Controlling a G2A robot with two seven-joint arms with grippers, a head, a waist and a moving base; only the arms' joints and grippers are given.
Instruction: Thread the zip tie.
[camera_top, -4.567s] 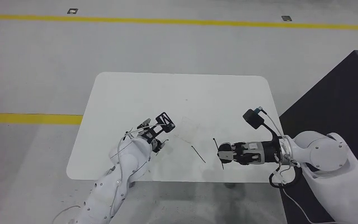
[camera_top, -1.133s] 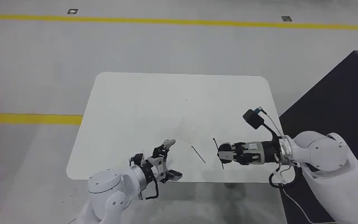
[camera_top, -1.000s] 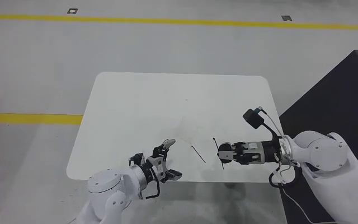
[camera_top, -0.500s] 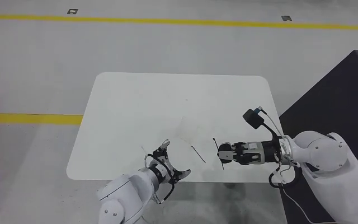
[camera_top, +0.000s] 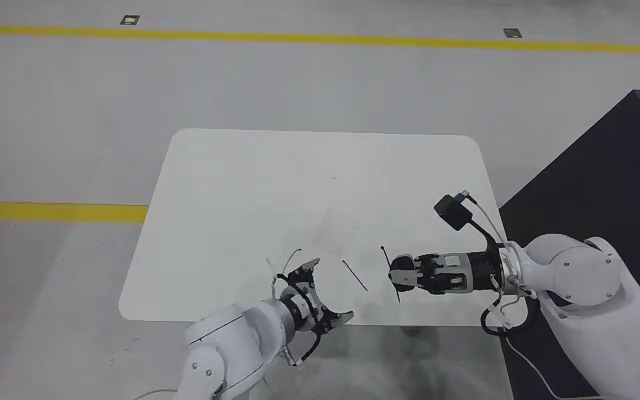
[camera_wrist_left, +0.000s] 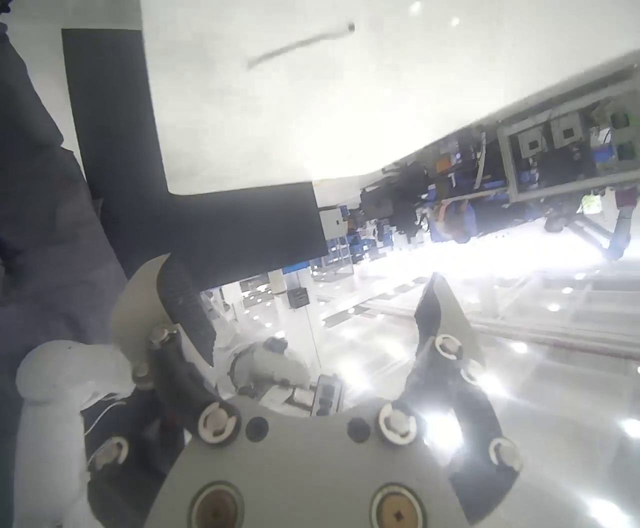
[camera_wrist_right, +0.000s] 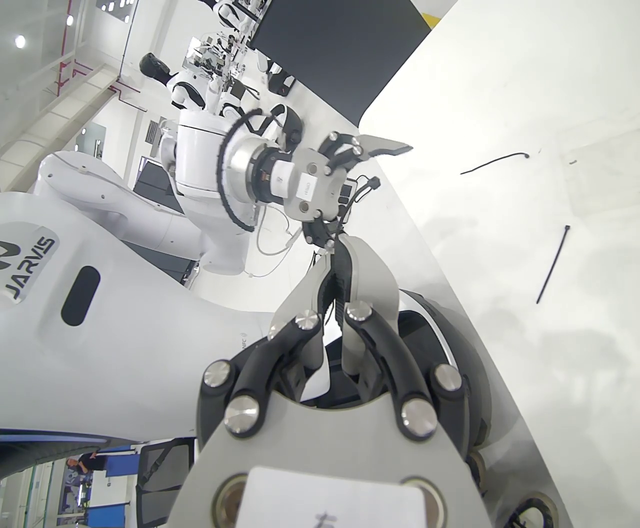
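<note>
Blurred to a grey streak from the left wrist: a zip tie, not clear which one. Flat and apart on the smooth white table: thin black curved zip tie, straight zip tie. Spread wide by the table edge: left gripper. Pressed together, ribbed pads touching: right gripper

Left gripper swung toward the table edge.

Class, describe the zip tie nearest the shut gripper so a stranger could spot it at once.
Find the white table, then the right gripper at its near edge. The black plastic zip tie is held in that gripper's tip; the other two zip ties lie apart, toward the left gripper.
</note>
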